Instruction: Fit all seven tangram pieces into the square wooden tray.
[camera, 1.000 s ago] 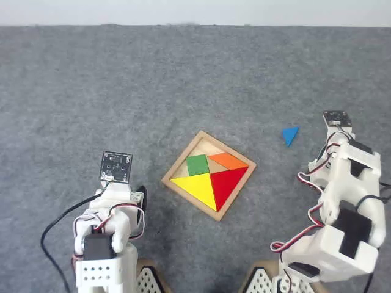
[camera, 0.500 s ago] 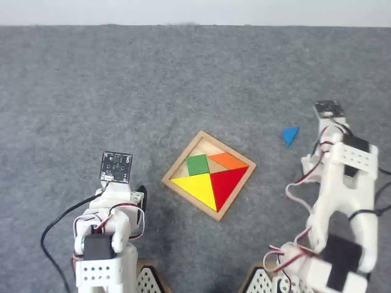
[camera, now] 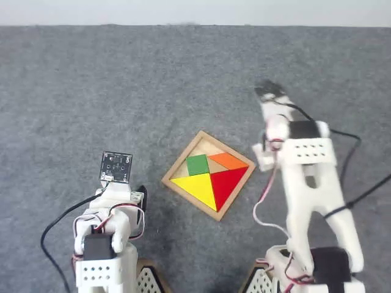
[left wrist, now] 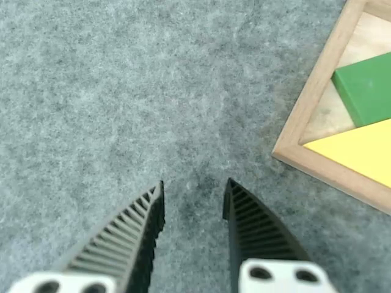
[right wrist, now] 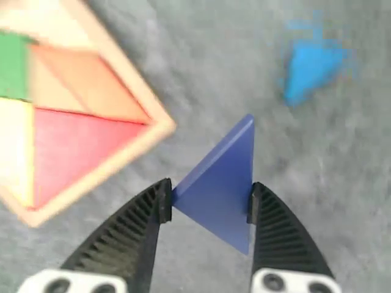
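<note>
The square wooden tray lies turned like a diamond in the middle of the carpet. In it are a green square, an orange parallelogram, a yellow triangle and a red triangle; bare wood shows at its far corner. My right gripper is shut on a dark blue triangle, held above the carpet just off the tray's right corner. A light blue triangle lies on the carpet beyond it. My left gripper stands open over bare carpet beside the tray's left corner.
The right arm stretches over the carpet right of the tray and covers the spot where the light blue triangle lies. The left arm sits at the near left. Grey carpet runs to the far wall.
The right arm has swung from the table's right edge leftward and forward to the tray's right corner, now covering the light blue triangle in the high view. The left arm has not moved.
</note>
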Robot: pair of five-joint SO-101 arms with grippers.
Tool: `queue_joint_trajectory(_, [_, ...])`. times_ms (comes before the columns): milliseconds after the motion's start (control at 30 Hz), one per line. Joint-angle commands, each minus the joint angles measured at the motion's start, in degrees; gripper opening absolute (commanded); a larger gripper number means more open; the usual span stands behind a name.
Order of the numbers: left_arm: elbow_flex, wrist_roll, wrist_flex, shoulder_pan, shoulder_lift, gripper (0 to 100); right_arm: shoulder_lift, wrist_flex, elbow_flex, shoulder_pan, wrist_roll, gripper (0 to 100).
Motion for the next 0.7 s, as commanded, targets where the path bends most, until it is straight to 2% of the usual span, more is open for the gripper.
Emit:
queue_joint_trajectory(0, [-0.48,-0.35,0.53,0.09,-1.58,15,3.12,2.77,-11.16,-9.63,-3.60,13.3])
queue_joint_trajectory(133, [-0.48,-0.35,0.53,0.09,-1.58,15,13.49,4.09,-20.04,-14.37,-6.24,13.3])
queue_joint_trajectory(333, [-0.48,-0.35,0.53,0.09,-1.58,15,27.38,5.23,-32.88,-18.59,-6.24,13.3])
queue_joint_trajectory(667, [-0.48,-0.35,0.53,0.09,-1.58,15,41.19,7.34,-47.38,-23.25,-5.19,13.3])
